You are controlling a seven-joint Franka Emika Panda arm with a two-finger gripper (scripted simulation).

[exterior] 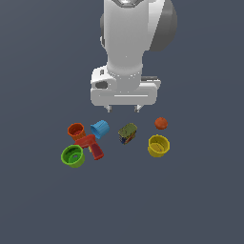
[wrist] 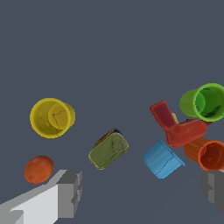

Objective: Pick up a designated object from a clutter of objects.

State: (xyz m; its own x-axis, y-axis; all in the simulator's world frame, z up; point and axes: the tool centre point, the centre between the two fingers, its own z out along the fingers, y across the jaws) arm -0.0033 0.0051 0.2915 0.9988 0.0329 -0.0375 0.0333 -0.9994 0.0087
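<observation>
Here the small orange-red cup [exterior: 76,130] sits at the exterior view's left end of the clutter, standing upright, with its rimmed mouth showing in the wrist view [wrist: 206,153]. It stands against the red drill-shaped toy [exterior: 90,145], which lies between it, the blue cup [exterior: 100,128] and the green cup [exterior: 73,156]. The blue cup lies on its side just beside the orange-red one. Further toward the exterior view's right comes the olive-patterned block [exterior: 127,133], then the yellow cup [exterior: 158,145] with the orange ball [exterior: 161,123] near it. All rest on the plain dark desk [exterior: 190,200]. The hand [exterior: 123,108] hangs above the block, fingers [wrist: 69,192] spread wide apart, holding nothing.
</observation>
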